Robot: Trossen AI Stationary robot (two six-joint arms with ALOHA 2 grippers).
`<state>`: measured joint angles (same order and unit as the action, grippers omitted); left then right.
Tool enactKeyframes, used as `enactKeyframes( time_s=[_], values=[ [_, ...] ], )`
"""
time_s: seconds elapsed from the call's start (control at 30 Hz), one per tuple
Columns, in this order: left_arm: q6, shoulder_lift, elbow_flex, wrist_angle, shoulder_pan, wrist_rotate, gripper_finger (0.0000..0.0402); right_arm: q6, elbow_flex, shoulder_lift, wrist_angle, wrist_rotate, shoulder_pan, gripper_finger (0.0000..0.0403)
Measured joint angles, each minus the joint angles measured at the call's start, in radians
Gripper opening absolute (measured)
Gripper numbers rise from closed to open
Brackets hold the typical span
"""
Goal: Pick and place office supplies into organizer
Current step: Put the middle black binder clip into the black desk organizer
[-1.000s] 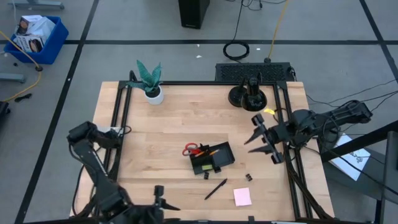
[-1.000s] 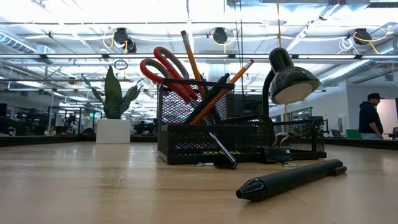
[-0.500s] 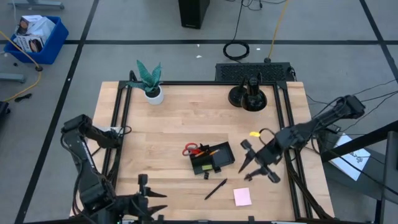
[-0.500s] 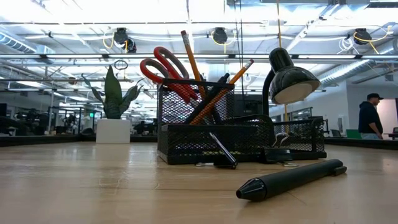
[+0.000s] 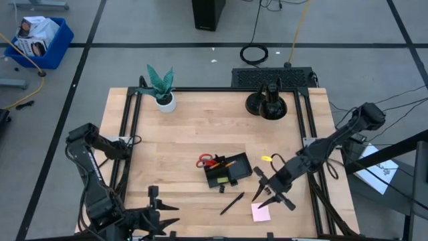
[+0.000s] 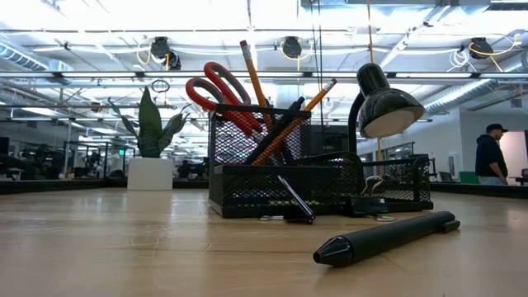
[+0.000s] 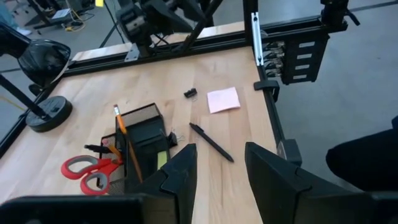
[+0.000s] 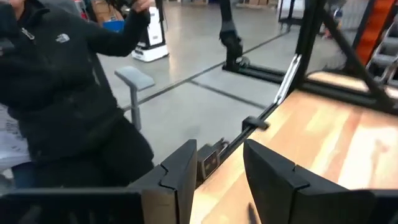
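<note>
**Ana:** Organizer first: where does it sit, and why are so many supplies upright in it?

**Ben:** Mid-counter, slightly toward the near edge. The scissors and pencils lean in its tall mesh cup, I'd guess so their handles stay reachable. Seen from above, the red handles stick out over its left side.

**Ana:** And the claws?

**Ben:** The right claw hangs near the right front of the counter, fingers spread and empty, just by the pink sticky-note pad; I judge the black pen its likely target. The left claw waits at the near edge, also spread, holding nothing.

**Ana:** What's still loose?

**Ben:** A black pen just in front of the organizer, and a small black clip beside the pad.

**Ana:** The surroundings?

**Ben:** Pale wooden counter in a black frame, potted plant far left, desk lamp far right. Grey floor with taped lines; a person in a dark jacket stands just beyond the counter.
</note>
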<state>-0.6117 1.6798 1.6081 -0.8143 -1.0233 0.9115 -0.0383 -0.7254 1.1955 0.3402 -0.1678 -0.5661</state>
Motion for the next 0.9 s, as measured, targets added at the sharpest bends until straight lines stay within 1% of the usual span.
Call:
enactKeyframes(
  time_s=[0.2,0.3,0.4,0.57,0.63,0.8,0.9],
  values=[
    [0.000,0.000,0.000,0.001,0.001,0.007,0.0141,0.023,-0.017,0.069,-0.003,0.106,-0.051,0.0123],
    [0.000,0.000,0.000,0.001,0.001,0.007,0.0141,0.045,-0.064,0.114,-0.015,0.120,-0.072,0.0123],
    [-0.009,0.000,0.000,0.001,0.001,0.007,0.0141,0.050,-0.127,0.168,-0.066,0.133,-0.088,0.0123],
    [-0.016,0.000,0.000,0.001,0.001,0.007,0.0141,0.052,-0.242,0.278,-0.226,0.247,-0.105,0.0124],
    [-0.015,0.000,0.000,0.001,0.001,0.007,0.0141,0.054,-0.280,0.322,-0.264,0.252,-0.105,0.0124],
    [-0.011,0.000,0.000,-0.004,0.000,0.006,0.0141,0.062,-0.362,0.406,-0.292,0.254,-0.096,0.0124],
    [0.006,0.000,0.000,-0.005,0.000,0.006,0.0141,0.056,-0.412,0.454,-0.390,0.322,-0.089,0.0126]
  ],
)
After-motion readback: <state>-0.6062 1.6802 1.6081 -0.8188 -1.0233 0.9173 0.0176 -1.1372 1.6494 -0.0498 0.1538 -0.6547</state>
